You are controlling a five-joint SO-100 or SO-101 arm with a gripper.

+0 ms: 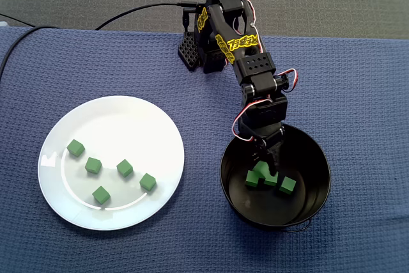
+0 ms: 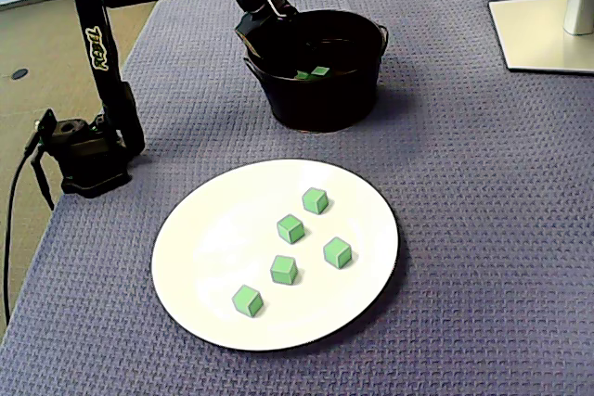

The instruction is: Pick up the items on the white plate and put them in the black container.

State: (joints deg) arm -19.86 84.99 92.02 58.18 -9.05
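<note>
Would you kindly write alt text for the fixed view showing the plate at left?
The gripper reaches into a black container holding green cubes; five more cubes sit on a white plate at left, on blue cloth.

Five small green cubes (image 1: pixel 124 168) lie apart from one another on the round glossy white plate (image 1: pixel 115 126) at lower left. The round black container (image 1: pixel 314 164) at lower right stands upright and holds at least two matching green cubes (image 1: pixel 287 185).

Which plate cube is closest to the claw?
The rightmost cube in a fixed view, nearest the black container; the other four on the white plate sit farther left.
</note>
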